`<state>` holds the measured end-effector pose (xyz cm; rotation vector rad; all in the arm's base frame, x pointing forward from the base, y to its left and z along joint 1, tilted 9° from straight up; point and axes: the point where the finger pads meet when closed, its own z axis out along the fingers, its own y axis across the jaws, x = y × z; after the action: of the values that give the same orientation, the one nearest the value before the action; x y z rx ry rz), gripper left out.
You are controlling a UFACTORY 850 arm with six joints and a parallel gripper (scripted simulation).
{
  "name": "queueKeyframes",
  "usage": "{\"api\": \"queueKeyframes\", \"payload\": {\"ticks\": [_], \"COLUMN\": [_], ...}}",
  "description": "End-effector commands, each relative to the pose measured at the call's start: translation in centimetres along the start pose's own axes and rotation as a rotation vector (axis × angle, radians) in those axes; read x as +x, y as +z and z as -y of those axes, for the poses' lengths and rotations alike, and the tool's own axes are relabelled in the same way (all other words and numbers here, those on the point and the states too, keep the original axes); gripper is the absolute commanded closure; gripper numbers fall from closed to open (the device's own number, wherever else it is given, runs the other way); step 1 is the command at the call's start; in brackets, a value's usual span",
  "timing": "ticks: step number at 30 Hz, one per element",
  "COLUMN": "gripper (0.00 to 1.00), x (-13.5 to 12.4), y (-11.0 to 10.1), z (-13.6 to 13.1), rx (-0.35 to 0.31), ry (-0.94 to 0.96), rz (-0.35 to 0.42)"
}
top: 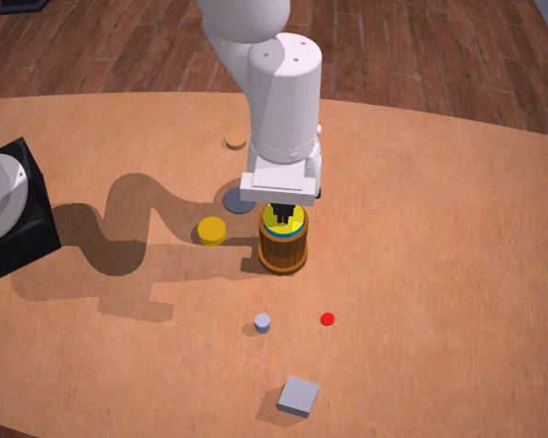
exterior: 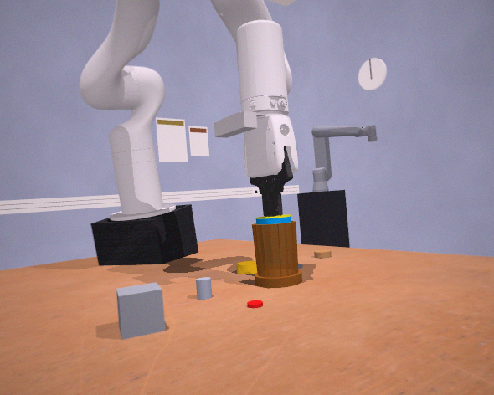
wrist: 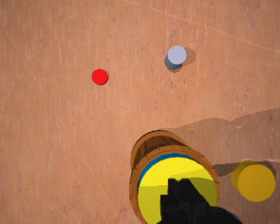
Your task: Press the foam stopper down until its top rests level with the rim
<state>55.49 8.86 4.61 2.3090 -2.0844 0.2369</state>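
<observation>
A brown wooden jar (top: 282, 248) stands upright near the middle of the table and also shows in the exterior view (exterior: 277, 253). Its foam stopper has a yellow top over a blue band. In the exterior view the stopper (exterior: 273, 219) stands a little above the rim. My gripper (exterior: 272, 210) is shut with nothing between its fingers. Its black fingertips (top: 282, 217) rest on the middle of the stopper's top. The wrist view shows the fingers (wrist: 187, 201) over the yellow top (wrist: 173, 187).
A yellow disc (top: 212, 230), a grey flat disc (top: 237, 201) and a tan disc (top: 236, 139) lie left of and behind the jar. A small grey cylinder (top: 262, 323), a red disc (top: 327, 318) and a grey cube (top: 297, 395) lie in front.
</observation>
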Motion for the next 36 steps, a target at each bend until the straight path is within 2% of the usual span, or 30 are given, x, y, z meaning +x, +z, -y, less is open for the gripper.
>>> {"api": "queueKeyframes", "payload": {"ticks": [1, 36], "gripper": [1.00, 1.00], "x": [0.0, 0.0], "y": [-0.1, 1.0], "z": [0.1, 0.1], "rx": [0.002, 0.002], "ry": [0.000, 0.000], "rz": [0.000, 0.000]}}
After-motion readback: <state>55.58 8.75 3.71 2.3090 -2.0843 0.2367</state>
